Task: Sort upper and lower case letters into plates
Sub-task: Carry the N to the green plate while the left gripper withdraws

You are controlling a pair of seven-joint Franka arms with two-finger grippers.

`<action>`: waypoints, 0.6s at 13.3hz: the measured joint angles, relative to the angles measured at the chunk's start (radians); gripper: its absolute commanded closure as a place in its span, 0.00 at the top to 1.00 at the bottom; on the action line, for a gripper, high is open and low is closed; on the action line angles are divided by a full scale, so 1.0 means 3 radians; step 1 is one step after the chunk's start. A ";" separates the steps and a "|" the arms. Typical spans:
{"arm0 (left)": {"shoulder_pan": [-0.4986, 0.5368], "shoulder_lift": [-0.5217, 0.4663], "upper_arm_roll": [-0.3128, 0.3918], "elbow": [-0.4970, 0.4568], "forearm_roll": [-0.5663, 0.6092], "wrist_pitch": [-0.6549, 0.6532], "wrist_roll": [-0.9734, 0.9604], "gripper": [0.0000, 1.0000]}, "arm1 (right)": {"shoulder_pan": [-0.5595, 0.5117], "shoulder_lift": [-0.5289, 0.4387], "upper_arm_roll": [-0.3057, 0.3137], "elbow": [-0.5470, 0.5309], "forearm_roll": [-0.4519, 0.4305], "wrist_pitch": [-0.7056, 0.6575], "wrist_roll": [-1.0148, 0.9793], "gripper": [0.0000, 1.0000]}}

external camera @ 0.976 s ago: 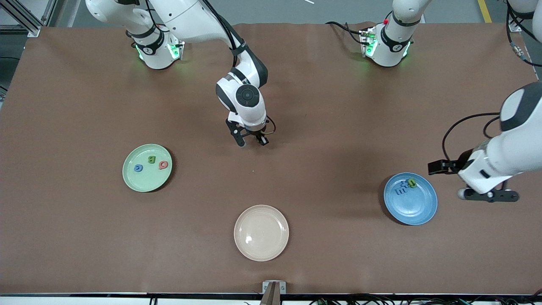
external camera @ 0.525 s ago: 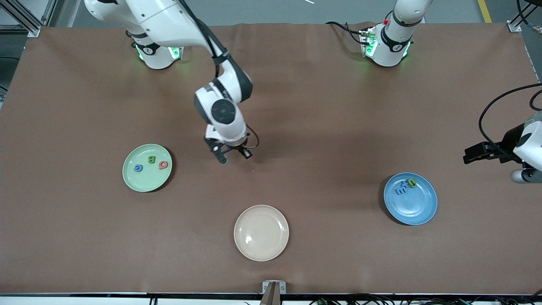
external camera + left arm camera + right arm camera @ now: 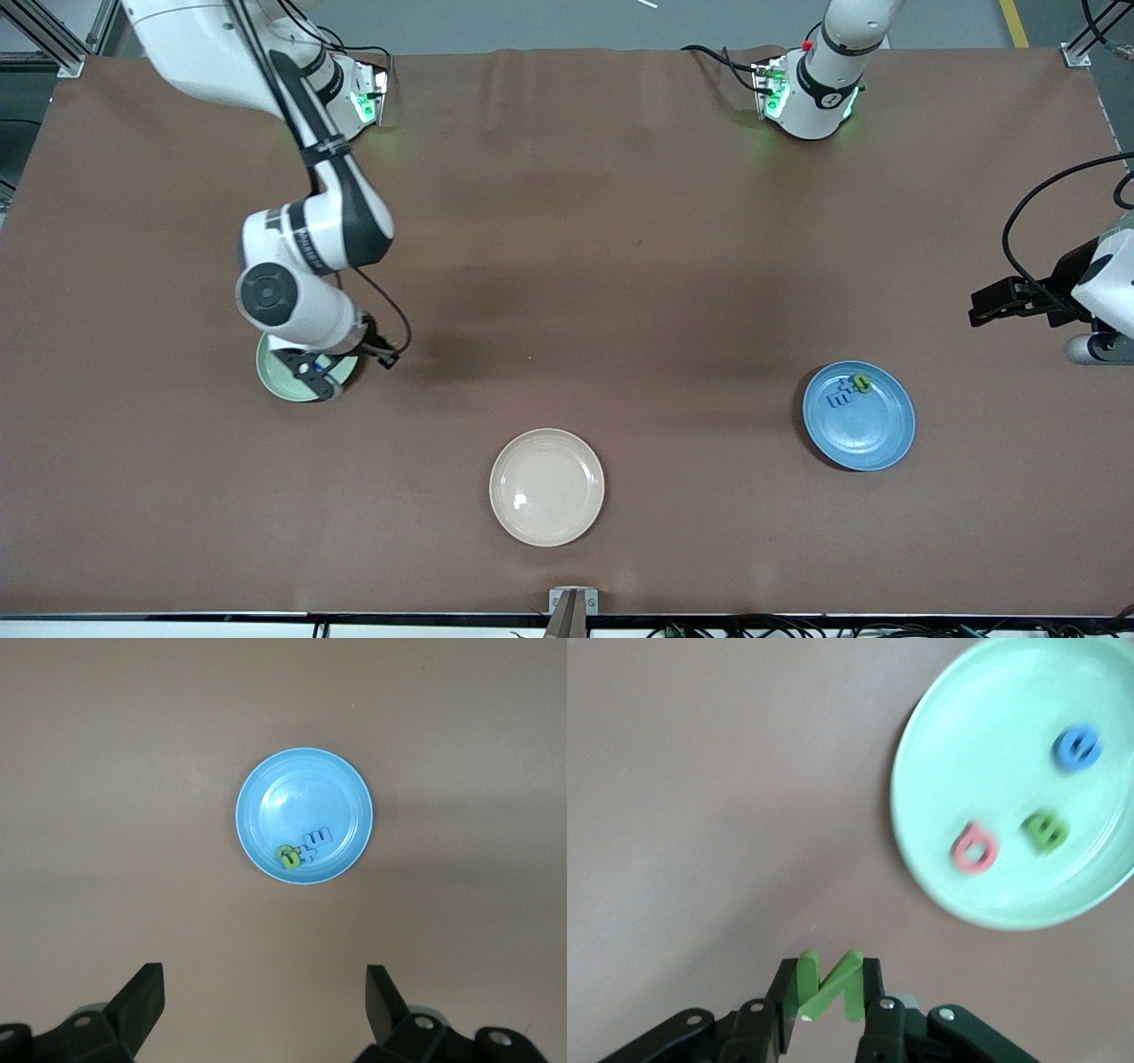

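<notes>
Right gripper (image 3: 829, 1014): it is up in the air beside the pale green plate (image 3: 939, 735), over the brown table (image 3: 620, 266). Its two fingers are squeezed on a green letter N (image 3: 830, 985). In the front view the right arm covers most of that plate.

Green letter N: it stands between the right gripper's fingers, and its top pokes out past them.

Pale green plate: it sits toward the right arm's end of the table. Three letters lie in it.

Letters in the pale green plate: a red round letter (image 3: 974, 848), a green letter B (image 3: 1046, 830) just beside it, and a blue round letter (image 3: 1078, 746) a bit apart from those two. They look a little smeared, so I cannot tell which letters the round ones are.

Left gripper (image 3: 266, 1014): its fingers are wide apart with nothing between them. It hangs in the air over the table at the left arm's end, near the blue plate (image 3: 266, 788). The left arm waits there.

Blue plate: it sits toward the left arm's end of the table.

Letters in the blue plate: a green round letter (image 3: 289, 856) and blue letters (image 3: 314, 841) touching it. They lie bunched near the plate's rim, on the side farther from the front camera.

Beige plate (image 3: 547, 486): it sits between the two other plates and nearer to the front camera than both.
</notes>
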 measured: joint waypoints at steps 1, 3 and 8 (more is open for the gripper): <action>-0.0002 0.0000 -0.0003 0.0000 0.0000 -0.0017 0.0000 1.00 | -0.0122 0.0001 0.0000 -0.0024 -0.0012 0.0032 -0.0193 0.01; -0.0003 -0.0002 -0.0042 0.0000 0.0000 -0.0081 0.0000 1.00 | -0.0336 0.0004 0.0001 -0.0059 -0.0018 0.0132 -0.0560 0.01; -0.0030 -0.0104 -0.0093 0.0002 0.0000 -0.0112 0.0000 1.00 | -0.0708 0.0150 0.0006 -0.0252 -0.0020 0.0633 -0.1178 0.02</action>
